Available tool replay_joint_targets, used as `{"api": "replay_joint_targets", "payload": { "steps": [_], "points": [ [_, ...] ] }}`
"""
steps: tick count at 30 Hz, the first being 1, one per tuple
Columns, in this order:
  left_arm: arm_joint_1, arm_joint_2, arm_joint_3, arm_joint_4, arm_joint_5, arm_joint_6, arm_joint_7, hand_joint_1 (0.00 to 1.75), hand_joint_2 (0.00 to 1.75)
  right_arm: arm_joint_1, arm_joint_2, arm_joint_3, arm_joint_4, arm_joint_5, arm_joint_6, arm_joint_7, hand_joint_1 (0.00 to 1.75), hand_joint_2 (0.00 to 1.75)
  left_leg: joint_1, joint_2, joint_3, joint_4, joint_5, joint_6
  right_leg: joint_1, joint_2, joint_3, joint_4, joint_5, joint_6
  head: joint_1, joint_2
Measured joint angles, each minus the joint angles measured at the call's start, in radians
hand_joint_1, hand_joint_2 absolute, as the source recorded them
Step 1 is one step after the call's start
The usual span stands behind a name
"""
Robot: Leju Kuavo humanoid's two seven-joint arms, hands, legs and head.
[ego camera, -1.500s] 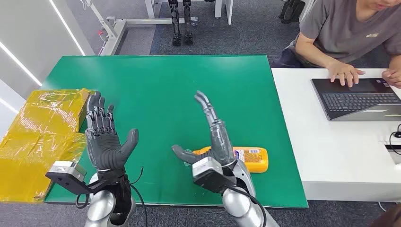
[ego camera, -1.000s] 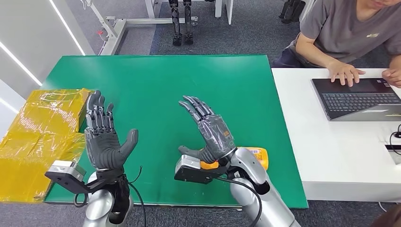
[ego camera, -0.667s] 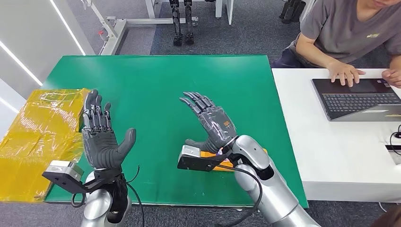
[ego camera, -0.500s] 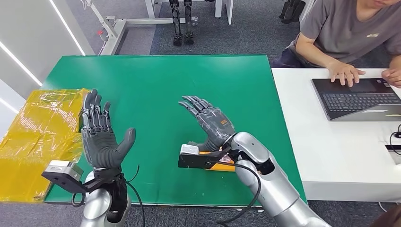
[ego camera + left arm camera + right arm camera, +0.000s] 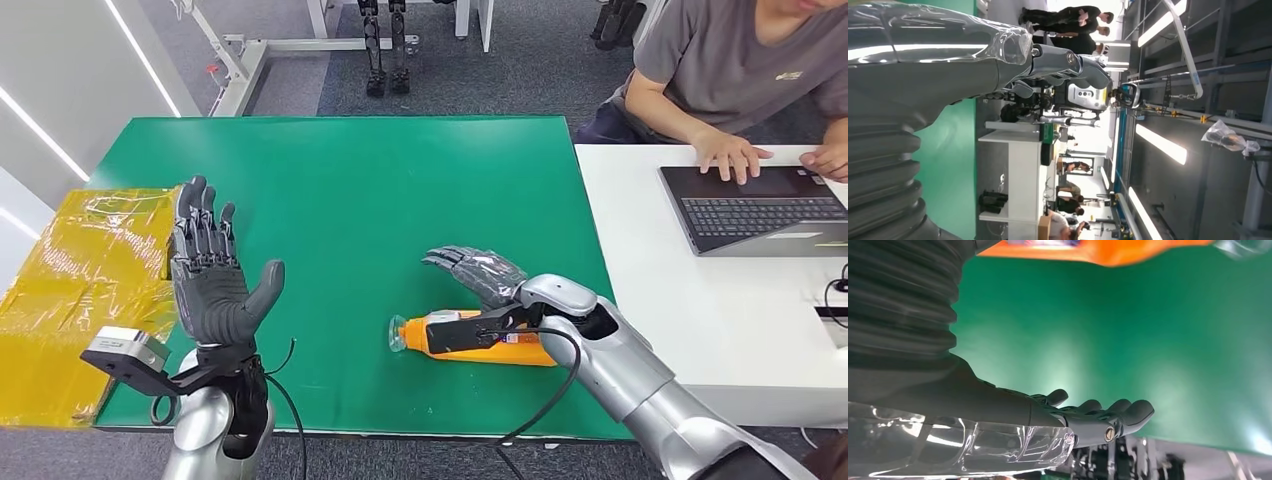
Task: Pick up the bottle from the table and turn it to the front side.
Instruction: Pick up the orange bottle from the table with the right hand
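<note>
An orange bottle (image 5: 470, 338) with a clear cap lies on its side near the front of the green table (image 5: 340, 190), cap toward the left. My right hand (image 5: 478, 272) hovers just behind and over it, palm down, fingers stretched out, holding nothing. In the right wrist view the bottle (image 5: 1108, 251) runs along one edge as an orange blur, with my right hand (image 5: 1083, 415) spread flat apart from it. My left hand (image 5: 210, 272) stands raised at the front left, fingers up and spread, empty. Its thumb and fingers (image 5: 1068, 67) show in the left wrist view against the room.
A yellow wrapped package (image 5: 75, 290) lies at the table's left edge beside my left hand. A white desk (image 5: 700, 320) adjoins on the right with a laptop (image 5: 760, 205); a seated person (image 5: 740, 70) types there. Robot legs (image 5: 385, 45) stand beyond the far edge.
My right hand turned from upright to palm down and dropped forward over the bottle, the arm reaching further in. The bottle's cap end came into sight. My left hand barely moved.
</note>
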State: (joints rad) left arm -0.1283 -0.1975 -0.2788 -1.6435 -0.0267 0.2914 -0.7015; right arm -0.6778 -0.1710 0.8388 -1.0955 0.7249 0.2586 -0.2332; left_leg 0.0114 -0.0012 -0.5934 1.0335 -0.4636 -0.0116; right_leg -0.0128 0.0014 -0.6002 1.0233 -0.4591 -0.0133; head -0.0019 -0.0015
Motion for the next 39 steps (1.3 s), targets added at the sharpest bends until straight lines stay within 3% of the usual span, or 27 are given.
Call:
{"api": "replay_joint_targets", "payload": {
  "steps": [18,25,37,38,39],
  "points": [
    [-0.015,0.012,-0.039,0.036,0.029,0.013,0.000,0.00,1.75,-0.027,-0.148,0.131,-0.015,-0.088,0.147,0.051,0.00,1.75,0.000,0.000,0.000,0.000,0.000,0.000,0.000,0.000,0.000,0.000,0.000,0.000,0.000,0.000],
    [-0.018,0.013,-0.040,0.046,0.033,0.031,0.000,0.00,1.75,-0.063,-0.191,0.190,0.006,-0.054,0.145,0.147,0.00,1.75,0.000,-0.001,0.000,0.000,0.000,0.000,0.000,-0.001,0.000,0.000,0.000,0.000,0.000,0.000],
    [-0.018,0.013,-0.041,0.048,0.042,0.067,0.000,0.00,1.75,-0.116,-0.202,0.244,0.106,-0.036,0.151,0.163,0.00,1.75,0.000,-0.001,0.000,0.000,0.000,0.000,0.000,-0.001,0.000,0.000,0.000,0.000,0.000,0.000],
    [-0.018,0.013,-0.041,0.048,0.043,0.068,0.000,0.00,1.75,-0.121,-0.201,0.247,0.115,-0.038,0.152,0.160,0.03,1.75,0.000,-0.001,0.000,0.000,0.000,0.000,0.000,0.000,0.000,0.000,0.000,0.000,0.000,0.000],
    [-0.018,0.013,-0.041,0.048,0.045,0.069,0.000,0.00,1.75,-0.125,-0.200,0.251,0.124,-0.041,0.150,0.156,0.35,1.75,0.000,-0.001,0.000,0.000,0.000,0.000,0.000,0.000,0.000,0.000,0.000,0.000,0.000,0.000]
  ]
}}
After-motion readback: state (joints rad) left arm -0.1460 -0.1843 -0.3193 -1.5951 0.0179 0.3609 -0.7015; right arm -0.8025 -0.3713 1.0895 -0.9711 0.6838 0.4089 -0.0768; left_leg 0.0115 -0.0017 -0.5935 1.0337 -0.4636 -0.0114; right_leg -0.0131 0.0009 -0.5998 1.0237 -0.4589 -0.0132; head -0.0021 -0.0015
